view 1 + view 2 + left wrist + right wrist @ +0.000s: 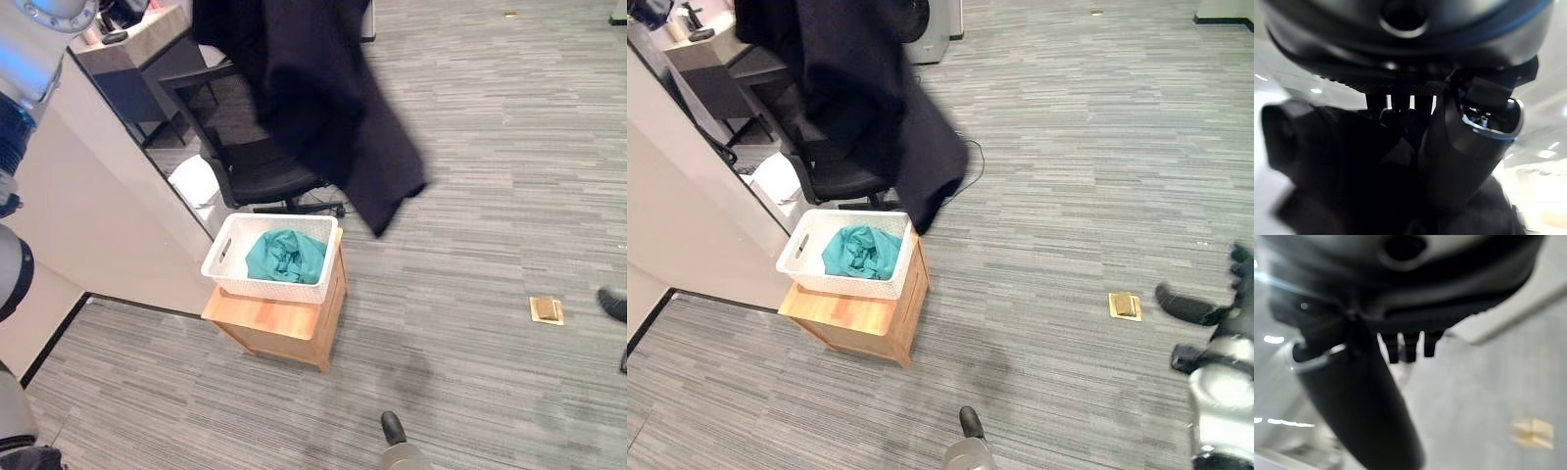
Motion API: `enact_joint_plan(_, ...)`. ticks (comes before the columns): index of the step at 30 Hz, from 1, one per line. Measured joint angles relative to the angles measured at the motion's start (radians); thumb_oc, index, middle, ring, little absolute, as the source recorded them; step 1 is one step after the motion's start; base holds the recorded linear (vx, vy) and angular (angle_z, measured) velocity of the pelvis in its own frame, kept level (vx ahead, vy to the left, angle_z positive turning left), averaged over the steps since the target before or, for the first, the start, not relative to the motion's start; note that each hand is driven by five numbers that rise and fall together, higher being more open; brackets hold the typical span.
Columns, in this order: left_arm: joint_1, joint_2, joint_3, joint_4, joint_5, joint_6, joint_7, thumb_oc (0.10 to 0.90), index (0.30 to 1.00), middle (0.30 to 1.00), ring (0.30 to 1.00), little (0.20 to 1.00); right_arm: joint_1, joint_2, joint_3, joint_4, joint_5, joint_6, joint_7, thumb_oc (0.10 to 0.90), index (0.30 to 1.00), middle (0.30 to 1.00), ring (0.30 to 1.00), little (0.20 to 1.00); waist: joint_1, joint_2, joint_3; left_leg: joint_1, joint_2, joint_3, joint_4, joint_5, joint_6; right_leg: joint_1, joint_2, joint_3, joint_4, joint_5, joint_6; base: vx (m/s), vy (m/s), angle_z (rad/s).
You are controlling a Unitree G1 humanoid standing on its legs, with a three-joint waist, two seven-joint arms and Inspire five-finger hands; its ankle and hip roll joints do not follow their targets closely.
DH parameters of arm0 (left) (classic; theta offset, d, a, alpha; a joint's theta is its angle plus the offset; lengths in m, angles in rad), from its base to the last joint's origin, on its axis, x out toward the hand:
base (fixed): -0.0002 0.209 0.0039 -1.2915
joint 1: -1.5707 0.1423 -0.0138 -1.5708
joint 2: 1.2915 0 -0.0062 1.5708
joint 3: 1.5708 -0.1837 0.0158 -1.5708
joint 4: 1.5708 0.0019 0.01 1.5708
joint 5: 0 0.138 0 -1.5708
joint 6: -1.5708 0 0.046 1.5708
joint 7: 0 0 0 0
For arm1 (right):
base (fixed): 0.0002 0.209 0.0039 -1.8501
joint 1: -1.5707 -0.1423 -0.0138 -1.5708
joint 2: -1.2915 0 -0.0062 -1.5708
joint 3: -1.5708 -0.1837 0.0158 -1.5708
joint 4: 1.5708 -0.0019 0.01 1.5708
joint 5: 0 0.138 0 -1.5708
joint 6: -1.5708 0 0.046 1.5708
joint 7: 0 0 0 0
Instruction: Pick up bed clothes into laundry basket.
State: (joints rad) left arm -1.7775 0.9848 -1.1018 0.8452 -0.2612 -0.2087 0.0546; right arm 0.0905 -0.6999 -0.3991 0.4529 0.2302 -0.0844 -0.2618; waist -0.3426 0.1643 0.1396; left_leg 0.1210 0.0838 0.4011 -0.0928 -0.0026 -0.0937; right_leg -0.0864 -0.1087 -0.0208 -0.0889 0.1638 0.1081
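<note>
A big dark garment (pixel 313 98) hangs in the air above and just behind the white laundry basket (pixel 220 257), its lower corner dangling past the basket's far right side. In the left wrist view my left hand (pixel 1459 147) has its thumb and fingers curled round the dark cloth (pixel 1342 161). The basket stands on a small wooden cabinet (pixel 284 328) and holds a crumpled teal cloth (pixel 286 257). My right hand (pixel 1366 406) hangs low over the floor on the right, fingers relaxed and holding nothing.
A black office chair (pixel 255 171) stands right behind the basket, beside a desk (pixel 127 39). A pale partition wall (pixel 108 196) runs along the left. A brass floor socket (pixel 547 309) is on the carpet at the right.
</note>
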Motion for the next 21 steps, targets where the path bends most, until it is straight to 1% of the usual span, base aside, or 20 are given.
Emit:
enact_joint_plan(1,-0.006,0.004,-0.035,-0.003,0.041,0.004,-0.001,0.400,0.300,0.300,0.300,0.300,0.027,0.058,0.001,0.000,0.017,-0.002,0.002,0.800,0.900,0.900,0.900,0.900,0.003,-0.007,0.005,-0.002,-0.003,0.001,0.001,0.001,0.000,-0.002,0.001,0.000,0.000,0.000,0.000,0.00,0.006,0.05)
enact_joint_plan(2,-0.006,0.003,-0.058,-0.003,0.069,0.005,-0.004,0.400,0.300,0.300,0.300,0.300,0.046,0.092,0.015,0.008,0.026,0.005,0.014,0.800,0.900,0.900,0.900,0.900,0.002,-0.010,0.009,-0.004,-0.001,0.002,0.000,0.000,-0.001,-0.006,-0.001,0.002,0.000,-0.001,0.001,0.01,0.018,-0.05)
enact_joint_plan(3,-0.005,-0.007,-0.113,-0.005,0.099,0.009,-0.007,0.400,0.300,0.300,0.300,0.300,0.076,0.155,0.039,0.016,0.042,0.000,0.021,0.800,0.900,0.900,0.900,0.900,-0.001,-0.013,0.013,-0.008,-0.003,0.003,0.004,0.001,0.000,-0.010,-0.004,0.002,0.000,0.004,-0.004,-0.01,0.005,-0.04)
enact_joint_plan(4,-0.005,-0.008,-0.134,-0.013,0.113,0.013,-0.013,0.400,0.300,0.300,0.300,0.300,0.084,0.198,0.047,0.029,0.053,-0.005,0.023,0.800,0.900,0.900,0.900,0.900,-0.001,-0.017,0.016,-0.009,-0.004,0.004,0.004,0.001,0.000,-0.013,-0.005,0.002,0.000,0.004,-0.004,0.00,0.000,0.00)
enact_joint_plan(5,-0.005,-0.009,-0.154,-0.028,0.120,0.014,-0.020,0.400,0.300,0.300,0.300,0.300,0.087,0.232,0.072,0.071,0.062,-0.010,0.030,0.800,0.900,0.900,0.900,0.900,-0.002,-0.020,0.018,-0.013,-0.007,0.006,0.004,0.001,0.000,-0.016,-0.006,0.002,0.000,0.004,-0.004,0.00,0.000,0.00)
enact_joint_plan(6,-0.005,-0.018,-0.166,-0.043,0.134,0.006,-0.026,0.400,0.300,0.300,0.300,0.300,0.083,0.257,0.113,0.152,0.069,-0.012,0.044,0.800,0.900,0.900,0.900,0.900,0.002,-0.022,0.020,-0.021,-0.009,0.007,0.005,0.002,-0.001,-0.021,-0.008,0.001,0.000,0.004,-0.004,0.00,-0.011,0.04)
enact_joint_plan(7,-0.008,-0.028,-0.178,-0.044,0.145,-0.001,-0.026,0.400,0.300,0.300,0.300,0.300,0.068,0.272,0.145,0.240,0.074,-0.019,0.056,0.800,0.900,0.900,0.900,0.900,0.005,-0.022,0.020,-0.027,-0.009,0.009,0.005,0.005,-0.002,-0.026,-0.012,-0.001,0.001,0.003,-0.004,0.04,0.008,0.04)
enact_joint_plan(8,-0.006,-0.031,-0.179,-0.047,0.147,-0.005,-0.029,0.400,0.300,0.300,0.300,0.300,0.057,0.280,0.164,0.299,0.085,-0.008,0.067,0.800,0.900,0.900,0.900,0.900,0.005,-0.022,0.020,-0.029,-0.012,0.012,0.005,0.006,-0.002,-0.028,-0.016,-0.001,0.001,0.003,-0.004,0.00,0.000,0.00)
enact_joint_plan(9,-0.006,-0.032,-0.183,-0.053,0.147,-0.006,-0.030,0.400,0.300,0.300,0.300,0.300,0.054,0.288,0.170,0.316,0.091,0.013,0.073,0.800,0.900,0.900,0.900,0.900,0.006,-0.021,0.021,-0.030,-0.015,0.018,0.005,0.007,-0.003,-0.030,-0.018,0.000,0.001,0.003,-0.004,0.00,0.000,0.00)
enact_joint_plan(10,-0.010,-0.039,-0.197,-0.048,0.148,-0.006,-0.031,0.400,0.300,0.300,0.300,0.300,0.047,0.302,0.190,0.408,0.098,-0.011,0.084,0.800,0.900,0.900,0.900,0.900,0.006,-0.018,0.022,-0.029,-0.015,0.021,0.005,0.008,-0.003,-0.027,-0.019,-0.002,0.001,0.002,-0.003,0.02,0.008,-0.07)
enact_joint_plan(11,-0.010,-0.047,-0.199,-0.039,0.153,-0.010,-0.036,0.400,0.300,0.300,0.300,0.300,0.010,0.308,0.236,0.557,0.107,0.008,0.099,0.800,0.900,0.900,0.900,0.900,0.006,-0.018,0.023,-0.025,-0.018,0.030,0.005,0.008,-0.003,-0.027,-0.021,-0.002,0.000,0.001,-0.001,0.04,0.018,-0.04)
enact_joint_plan(12,-0.010,-0.058,-0.199,-0.026,0.154,-0.010,-0.036,0.400,0.300,0.300,0.300,0.300,-0.004,0.315,0.240,0.633,0.108,0.000,0.109,0.800,0.900,0.900,0.900,0.900,0.007,-0.018,0.023,-0.023,-0.018,0.030,0.005,0.008,-0.003,-0.024,-0.022,-0.003,0.000,-0.001,0.000,0.04,0.016,-0.06)
enact_joint_plan(14,-0.010,-0.061,-0.200,-0.021,0.159,-0.011,-0.038,0.400,0.300,0.300,0.300,0.300,-0.028,0.324,0.249,0.749,0.121,0.006,0.120,0.800,0.900,0.900,0.900,0.900,0.007,-0.018,0.023,-0.022,-0.018,0.030,0.005,0.008,-0.003,-0.024,-0.021,-0.003,0.000,-0.002,0.000,0.00,0.000,0.00)
enact_joint_plan(15,-0.010,-0.075,-0.200,0.005,0.165,-0.014,-0.038,0.400,0.300,0.300,0.300,0.300,-0.038,0.324,0.252,0.839,0.143,0.037,0.148,0.800,0.900,0.900,0.900,0.900,0.011,-0.018,0.023,-0.022,-0.019,0.030,0.005,0.008,-0.003,-0.023,-0.021,-0.003,0.000,-0.003,0.000,0.00,0.000,0.00)
enact_joint_plan(18,-0.009,-0.115,-0.200,0.063,0.165,-0.011,-0.040,0.400,0.300,0.300,0.300,0.300,-0.016,0.326,0.250,0.909,0.166,0.049,0.171,0.800,0.900,0.900,0.900,0.900,0.011,-0.020,0.024,-0.024,-0.019,0.027,0.005,0.007,-0.003,-0.023,-0.023,-0.006,0.000,-0.005,0.002,0.01,0.001,0.03)
enact_joint_plan(21,-0.009,-0.119,-0.200,0.080,0.165,-0.014,-0.041,0.400,0.300,0.300,0.300,0.300,0.002,0.323,0.255,0.916,0.169,0.063,0.189,0.800,0.900,0.900,0.900,0.900,0.007,-0.022,0.025,-0.028,-0.016,0.024,0.004,0.007,-0.003,-0.026,-0.020,-0.010,0.000,-0.005,0.003,0.01,-0.005,0.03)
